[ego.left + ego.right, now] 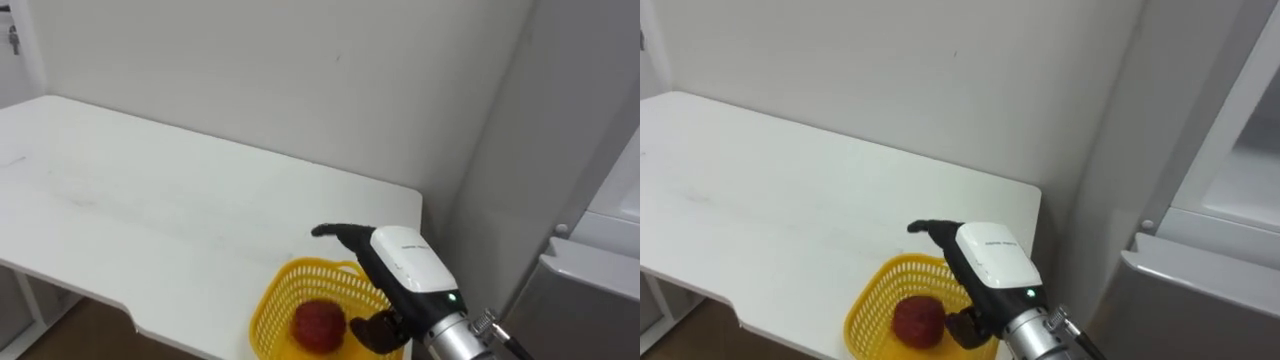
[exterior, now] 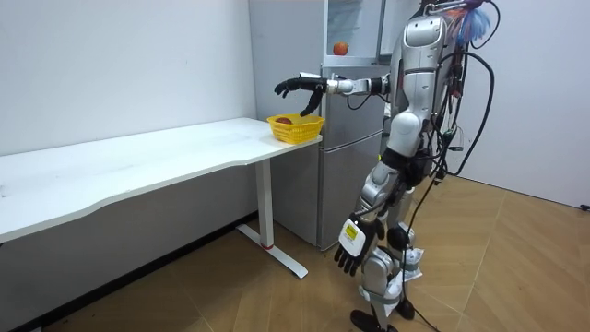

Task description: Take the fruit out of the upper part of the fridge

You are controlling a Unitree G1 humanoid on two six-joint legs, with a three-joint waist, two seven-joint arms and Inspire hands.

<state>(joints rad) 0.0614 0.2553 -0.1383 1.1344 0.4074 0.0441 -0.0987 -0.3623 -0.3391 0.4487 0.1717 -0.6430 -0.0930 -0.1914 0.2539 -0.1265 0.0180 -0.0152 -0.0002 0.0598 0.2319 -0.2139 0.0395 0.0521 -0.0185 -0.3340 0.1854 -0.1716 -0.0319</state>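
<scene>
right hand [image 1: 404, 262] outstretched, palm down

A long white table [image 2: 138, 166] is standing against a plain white wall [image 2: 120, 65], its back edge running along it. The table's end edge is sitting just beside a grey fridge [image 2: 346, 184], and a white leg [image 2: 265, 207] is holding that end up. A wooden herringbone floor [image 2: 516, 267] is spreading below, with soft even light falling on it.

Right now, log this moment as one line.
right hand: open, over yellow basket | red fruit: in basket | basket: at end of white table | left hand: open, hanging by thigh
</scene>
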